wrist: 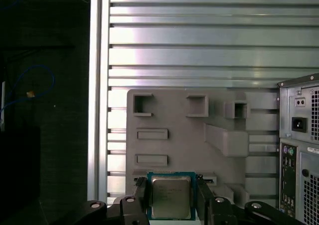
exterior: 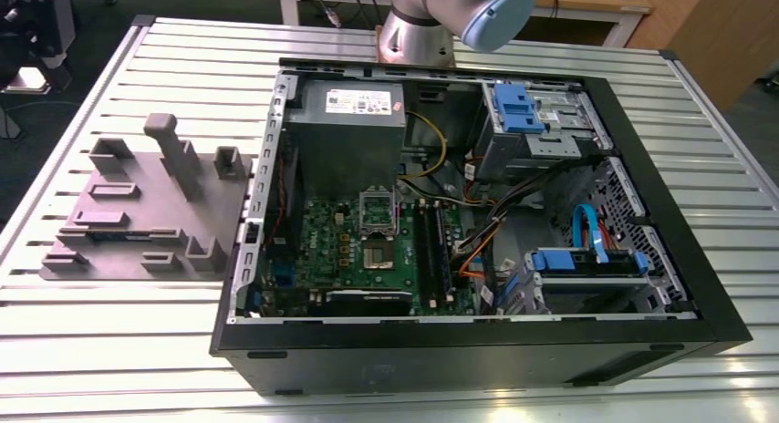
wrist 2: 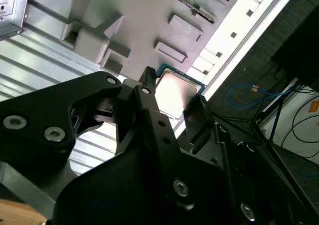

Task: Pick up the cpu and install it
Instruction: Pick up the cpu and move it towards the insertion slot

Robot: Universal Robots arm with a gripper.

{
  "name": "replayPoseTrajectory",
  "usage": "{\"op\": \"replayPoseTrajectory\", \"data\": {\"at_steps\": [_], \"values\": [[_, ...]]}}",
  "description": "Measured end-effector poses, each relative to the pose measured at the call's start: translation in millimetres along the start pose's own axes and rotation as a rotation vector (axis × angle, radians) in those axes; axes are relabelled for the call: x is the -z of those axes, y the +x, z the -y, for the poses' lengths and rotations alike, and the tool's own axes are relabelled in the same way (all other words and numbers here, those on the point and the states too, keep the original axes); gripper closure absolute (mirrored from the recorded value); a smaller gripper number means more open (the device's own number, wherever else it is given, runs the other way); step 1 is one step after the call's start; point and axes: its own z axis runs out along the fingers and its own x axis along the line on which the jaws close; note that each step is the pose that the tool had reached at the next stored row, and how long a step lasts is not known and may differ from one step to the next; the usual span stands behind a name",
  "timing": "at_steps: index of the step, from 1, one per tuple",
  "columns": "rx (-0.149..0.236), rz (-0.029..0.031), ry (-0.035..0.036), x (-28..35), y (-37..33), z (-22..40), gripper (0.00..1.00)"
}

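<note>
The cpu (wrist: 171, 200) sits flat, metal top facing the wrist cameras, pinched on two opposite edges by the tool (wrist: 172, 194), over the grey fixture tray (wrist: 174, 115). The motherboard socket (exterior: 379, 250) lies in the open case (exterior: 487, 350), to the exterior view's right of that tray on the bench (exterior: 109, 350).

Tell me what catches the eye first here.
The cpu, silver top shining, is gripped between the fingers of the tool over a grey tray in the first wrist view. In the exterior view an open black case with a green board inside lies on a slatted table, the tray at the exterior view's left.
</note>
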Motion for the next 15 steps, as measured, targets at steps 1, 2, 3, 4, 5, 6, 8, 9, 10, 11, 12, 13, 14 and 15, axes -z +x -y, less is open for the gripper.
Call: {"op": "replayPoseTrajectory", "data": {"at_steps": [1,2,3,4,5,6,8,9,10,11,12,13,14,15], "values": [[0.0,0.0,0.0,0.0,-0.2,0.0,0.53],[0.0,0.0001,0.0,0.0,-0.4,0.0,0.53],[0.0,0.0,0.0,0.0,-0.8,0.0,0.53],[0.0,0.0,0.0,0.0,-0.8,0.0,0.53],[0.0,0.0,0.0,0.0,-3.7,0.0,0.53],[0.0,0.0,0.0001,0.1,-6.7,0.0,0.53],[0.0,0.0,0.0,0.1,-7.1,-0.1,0.53],[0.0,-0.0001,0.0001,0.1,-7.3,0.0,0.53],[0.0,0.0,0.0,0.1,-7.5,0.0,0.53],[0.0,0.0,0.0,0.1,-7.7,0.0,0.53],[0.0,0.0001,0.0,0.0,-7.8,-0.1,0.53],[0.0,0.0,0.0001,0.1,-7.9,0.0,0.53],[0.0,0.0,0.0,0.1,-8.0,0.0,0.53],[0.0,0.0,0.0,0.1,-8.2,-0.1,0.53]]}}
